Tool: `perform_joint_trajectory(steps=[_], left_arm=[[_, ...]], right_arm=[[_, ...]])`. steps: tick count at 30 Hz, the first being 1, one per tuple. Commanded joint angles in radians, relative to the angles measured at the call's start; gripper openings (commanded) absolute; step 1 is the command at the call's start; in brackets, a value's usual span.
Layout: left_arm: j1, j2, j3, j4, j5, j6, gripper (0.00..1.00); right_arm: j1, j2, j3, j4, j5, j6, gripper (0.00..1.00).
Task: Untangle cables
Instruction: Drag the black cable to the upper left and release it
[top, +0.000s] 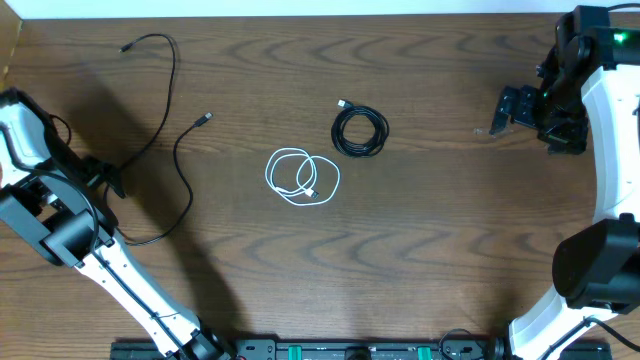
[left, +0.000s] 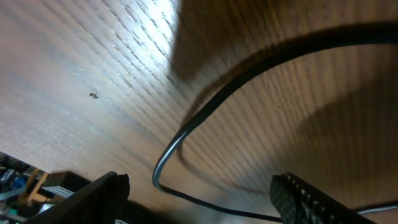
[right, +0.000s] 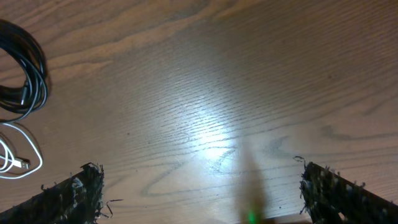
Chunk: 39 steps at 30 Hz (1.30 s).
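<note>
Noting loose black cable (top: 173, 80) trailing across left of surface (top: 450, 260), white cable (top: 303, 177) and coiled black cable (top: 360, 131) lying near centre, finding left tool (left: 199, 186) spread above loose cord, right tool (right: 199, 193) gaping, holding nothing.

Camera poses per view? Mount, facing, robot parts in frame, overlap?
Overhead: fixed above the table, looking straight down; left arm lower left, right arm at the right edge.
Left wrist: low over the wood, facing a loose black cable; own fingers at bottom.
Right wrist: faces down at mostly bare wood, the coiled black cable and white cable at left edge; own fingers at bottom.
Shared: overhead and right wrist both show those two coils.
</note>
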Motion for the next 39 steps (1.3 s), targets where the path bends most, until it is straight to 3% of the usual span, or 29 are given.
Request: perform_joint_trajectory(steps=[1, 7, 16, 21, 27, 33, 39], left_arm=[[0.002, 0.014, -0.014, -0.001, 0.006, 0.028, 0.79], [0.002, 0.014, -0.029, 0.0, -0.071, 0.028, 0.79], [0.002, 0.014, -0.094, 0.091, -0.07, 0.039, 0.77], [0.003, 0.014, -0.105, 0.137, -0.07, 0.039, 0.53], [0.007, 0.013, -0.098, 0.137, -0.071, 0.058, 0.08], [0.007, -0.027, -0.034, 0.11, -0.07, 0.06, 0.07], [-0.02, -0.269, 0.052, 0.234, -0.037, 0.05, 0.07]], right_arm=[[0.003, -0.019, 0.01, -0.001, 0.002, 0.013, 0.99], [0.003, -0.019, 0.01, -0.001, 0.002, 0.013, 0.99], [0.003, -0.019, 0.01, -0.001, 0.002, 0.013, 0.99], [0.003, -0.019, 0.01, -0.001, 0.002, 0.013, 0.99], [0.003, -0.019, 0.01, -0.001, 0.002, 0.013, 0.99], [0.003, -0.019, 0.01, -0.001, 0.002, 0.013, 0.99], [0.003, -0.019, 0.01, -0.001, 0.002, 0.013, 0.99]])
